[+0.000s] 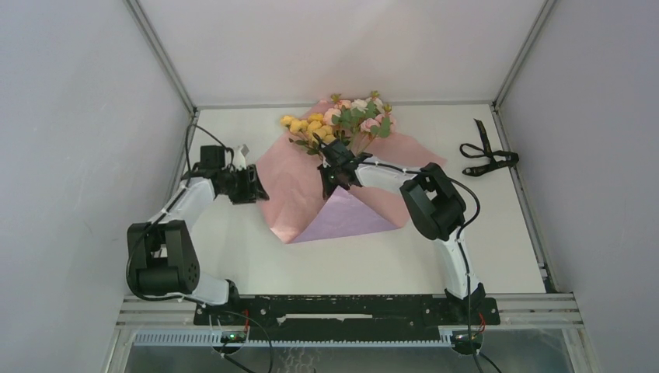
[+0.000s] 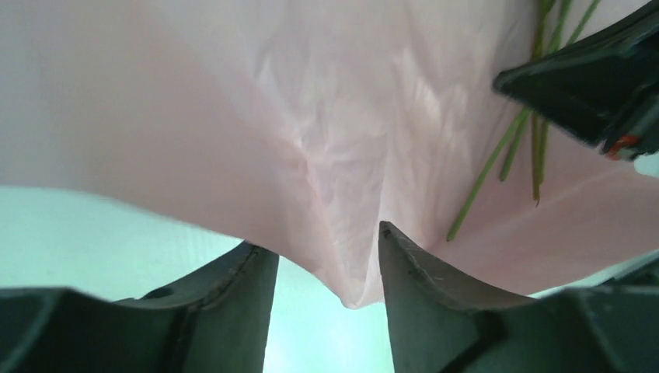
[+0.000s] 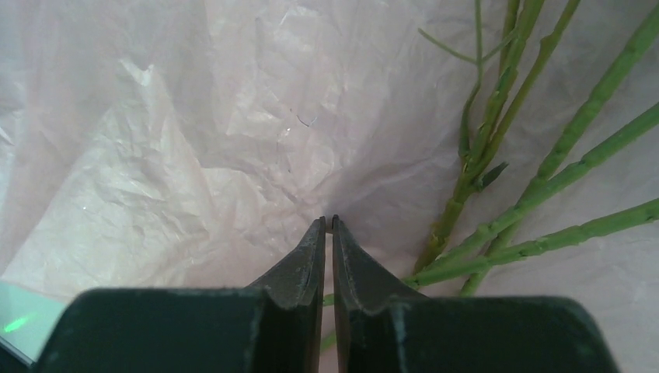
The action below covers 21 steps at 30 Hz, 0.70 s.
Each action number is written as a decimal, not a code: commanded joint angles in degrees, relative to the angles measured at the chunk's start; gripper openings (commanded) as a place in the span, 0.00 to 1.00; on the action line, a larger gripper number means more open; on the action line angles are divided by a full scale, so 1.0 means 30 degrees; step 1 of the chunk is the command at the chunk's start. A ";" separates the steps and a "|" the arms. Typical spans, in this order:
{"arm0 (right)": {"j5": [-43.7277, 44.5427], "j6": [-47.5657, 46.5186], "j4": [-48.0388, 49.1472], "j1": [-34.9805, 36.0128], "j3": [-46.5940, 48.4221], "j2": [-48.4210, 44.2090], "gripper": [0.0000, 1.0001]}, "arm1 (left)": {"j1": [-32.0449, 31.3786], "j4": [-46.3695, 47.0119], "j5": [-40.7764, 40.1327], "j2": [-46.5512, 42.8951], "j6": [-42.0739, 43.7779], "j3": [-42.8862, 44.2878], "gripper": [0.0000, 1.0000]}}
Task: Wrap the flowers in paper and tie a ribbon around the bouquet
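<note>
Paper (image 1: 284, 183) lies spread on the desk (image 1: 435, 256), pink face up, its near corner folded over to show lilac. Flowers (image 1: 346, 116) rest on it, with the blooms at the far edge and the stems (image 3: 536, 198) running toward the middle. Left claw (image 2: 325, 239) sits at the sheet's left edge, released. Its fingers (image 2: 435, 303) are apart, and a drooping fold of the sheet hangs between them. Right claw (image 3: 329, 221) is over the middle of the sheet, just beside the stems. It is clenched, tips against the pink surface; whether a fold is pinched cannot be told. Ribbon (image 1: 489, 158) lies well apart from both claws, at the right of the desk.
</note>
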 commanded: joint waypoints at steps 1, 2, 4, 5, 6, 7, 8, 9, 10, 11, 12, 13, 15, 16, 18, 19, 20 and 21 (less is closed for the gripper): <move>-0.0838 -0.0973 -0.0660 -0.0184 0.0026 -0.1307 0.15 | -0.0050 -0.2041 -0.0246 -0.1674 0.2364 0.4182 0.61; -0.1216 -0.0941 -0.0645 -0.0227 0.0057 -0.1294 0.16 | -0.0100 -0.2871 0.0894 -0.1750 0.3343 0.4934 0.64; -0.1717 -0.0740 -0.0505 -0.0419 0.0059 -0.1240 0.16 | -0.0577 -0.5234 0.4363 -0.1630 0.5430 0.6198 0.78; -0.2137 -0.0645 -0.0344 -0.0535 0.0025 -0.1202 0.16 | -0.1356 -0.6679 0.6322 -0.1568 0.7129 0.6442 0.94; -0.2403 -0.0490 -0.0163 -0.0652 -0.0071 -0.1146 0.16 | -0.2357 -0.8219 0.7871 -0.1517 0.9018 0.6414 0.99; -0.2645 -0.0372 -0.0037 -0.0773 -0.0149 -0.1106 0.16 | -0.3460 -1.0376 0.9266 -0.1433 1.2192 0.6154 1.00; -0.2829 -0.0251 0.0092 -0.0869 -0.0179 -0.1038 0.16 | -0.4697 -1.1504 0.9697 -0.1265 1.4441 0.5763 1.00; -0.2966 -0.0188 0.0188 -0.0954 -0.0236 -0.0971 0.16 | -0.5822 -1.1766 0.9545 -0.1098 1.5627 0.5347 1.00; -0.3086 -0.0136 0.0292 -0.0986 -0.0311 -0.0915 0.16 | -0.6981 -1.1279 0.9135 -0.0905 1.5991 0.4937 1.00; -0.3196 -0.0079 0.0378 -0.1038 -0.0336 -0.0861 0.16 | -0.7942 -1.0408 0.8530 -0.0705 1.5649 0.4629 1.00; -0.3356 -0.0009 0.0433 -0.1089 -0.0351 -0.0814 0.16 | -0.8998 -0.9450 0.8015 -0.0493 1.5335 0.4459 1.00; -0.3523 0.0054 0.0498 -0.1131 -0.0385 -0.0764 0.16 | -0.9758 -0.8649 0.7478 -0.0364 1.5277 0.4237 1.00; -0.3762 0.0244 0.0757 -0.1231 -0.0600 -0.0756 0.16 | -1.1023 -0.7475 0.6441 -0.0217 1.5821 0.3751 1.00; -0.3855 0.0350 0.0880 -0.1263 -0.0750 -0.0775 0.16 | -1.1608 -0.7113 0.5901 -0.0183 1.6532 0.3323 1.00; -0.4190 0.0535 0.1323 -0.1397 -0.1168 -0.0846 0.16 | -1.2996 -0.5979 0.3748 -0.0017 1.7575 0.2296 1.00; -0.4356 0.0686 0.1555 -0.1456 -0.1407 -0.0896 0.16 | -1.3850 -0.4876 0.2389 0.0069 1.7663 0.1768 1.00; -0.4515 0.0811 0.1796 -0.1507 -0.1686 -0.0891 0.16 | -1.4693 -0.4053 0.1267 0.0142 1.7751 0.1252 1.00; -0.4642 0.0959 0.1947 -0.1554 -0.1823 -0.0891 0.16 | -1.5590 -0.3097 -0.0015 0.0217 1.7667 0.0689 1.00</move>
